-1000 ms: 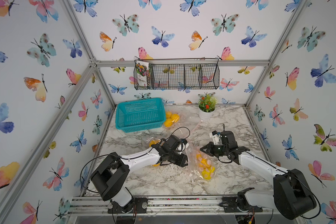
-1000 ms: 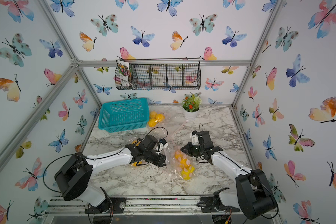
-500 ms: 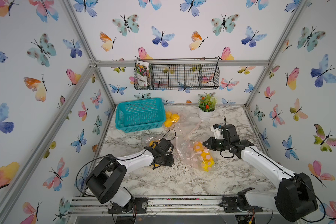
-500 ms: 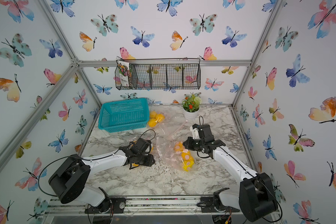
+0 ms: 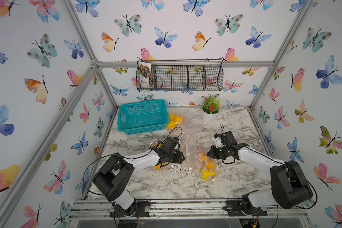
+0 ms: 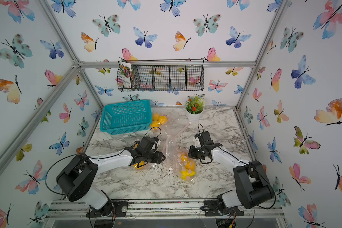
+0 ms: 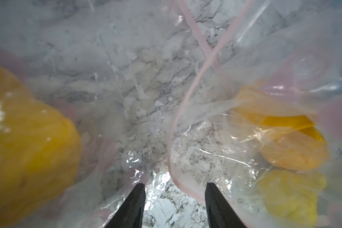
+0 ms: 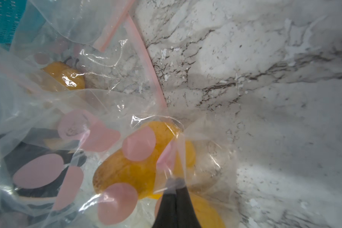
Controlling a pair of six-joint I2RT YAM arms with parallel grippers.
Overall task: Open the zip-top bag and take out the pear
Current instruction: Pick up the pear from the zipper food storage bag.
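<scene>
On the worktop (image 5: 166, 183), midway between its side edges and nearer the front, the bag (image 5: 192, 150) stands partly lifted with the pears (image 5: 207, 171) inside. My right gripper (image 8: 176, 182) is pinched tight on the bag's film beside a pear. My left gripper (image 7: 175, 186) is spread about halfway, clasping nothing. The zip rim (image 7: 173, 138) runs loose between its fingers.

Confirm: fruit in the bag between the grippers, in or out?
In. In the right wrist view the yellow fruit lies behind the pink-spotted film of the bag, which the right gripper pinches.
</scene>
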